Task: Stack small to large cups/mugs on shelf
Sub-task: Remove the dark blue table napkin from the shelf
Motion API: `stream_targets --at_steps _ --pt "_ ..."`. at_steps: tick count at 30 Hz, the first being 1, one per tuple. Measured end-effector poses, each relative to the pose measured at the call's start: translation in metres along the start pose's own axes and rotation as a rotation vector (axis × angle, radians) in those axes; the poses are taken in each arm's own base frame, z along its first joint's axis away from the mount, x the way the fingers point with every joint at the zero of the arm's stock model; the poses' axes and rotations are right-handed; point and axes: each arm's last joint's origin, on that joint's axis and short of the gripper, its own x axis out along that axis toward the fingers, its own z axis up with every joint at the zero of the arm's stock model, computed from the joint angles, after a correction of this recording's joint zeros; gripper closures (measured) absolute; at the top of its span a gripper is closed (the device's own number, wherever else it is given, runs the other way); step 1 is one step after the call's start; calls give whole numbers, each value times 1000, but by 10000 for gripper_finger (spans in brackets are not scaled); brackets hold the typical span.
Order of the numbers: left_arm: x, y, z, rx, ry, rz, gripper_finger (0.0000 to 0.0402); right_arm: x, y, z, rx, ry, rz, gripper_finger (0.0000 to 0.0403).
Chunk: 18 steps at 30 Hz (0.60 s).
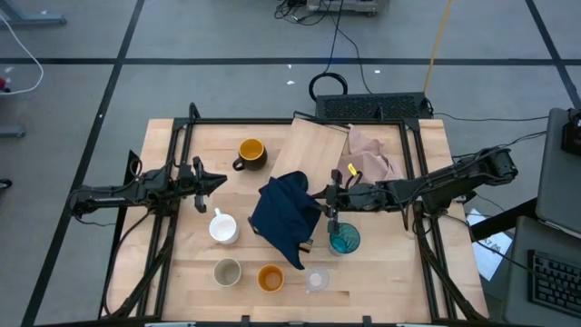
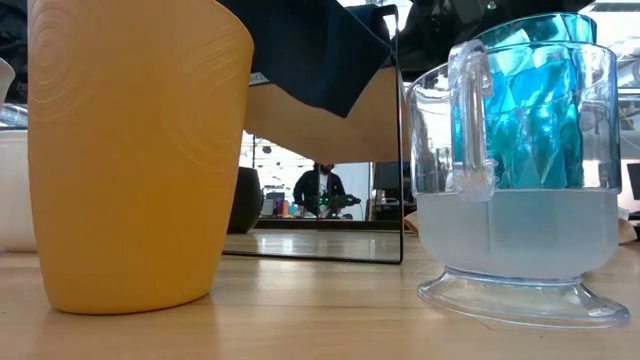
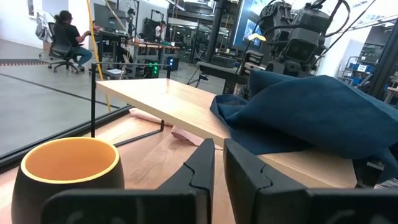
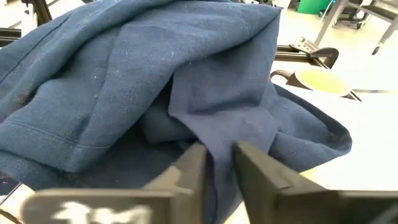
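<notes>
A navy cloth (image 1: 283, 213) lies heaped over the light-wood shelf (image 1: 318, 145), which stands raised above the table top (image 2: 330, 115). My right gripper (image 1: 325, 202) reaches in from the table's right and is shut on this cloth. At the table's left, my left gripper (image 1: 218, 182) waits shut, with the dark mug with the yellow inside (image 1: 250, 153) just beyond it. A white mug (image 1: 222, 227), beige cup (image 1: 227, 271), orange cup (image 1: 270, 277) and clear glass (image 1: 316, 280) stand on the table near its front. The teal tumbler (image 1: 343, 239) stands below my right gripper. My right gripper pinches a fold of the navy cloth (image 4: 214, 134) between its two fingers (image 4: 189, 165), on the cloth's right side. The fingers come from the table's right, slanting slightly down. The cloth stays slack and rests on the shelf.
A pink cloth (image 1: 370, 156) lies at the back right beside the shelf. A black frame (image 1: 272, 120) runs round the table. The low view is filled by the orange cup (image 2: 130, 150) and the clear glass (image 2: 520, 220). Bare wood lies at the front right.
</notes>
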Motion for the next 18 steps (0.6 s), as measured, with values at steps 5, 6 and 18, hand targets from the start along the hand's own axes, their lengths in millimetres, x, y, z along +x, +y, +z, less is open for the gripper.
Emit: stream_targets --at_steps 5,6,18 --pt "0 0 0 0 1 1 364 0 0 0 -14 0 -3 395" --pt "0 0 0 0 1 1 364 0 0 0 -15 0 -6 395" --pt "0 0 0 0 4 1 364 -30 -19 40 -90 -232 -205 402"
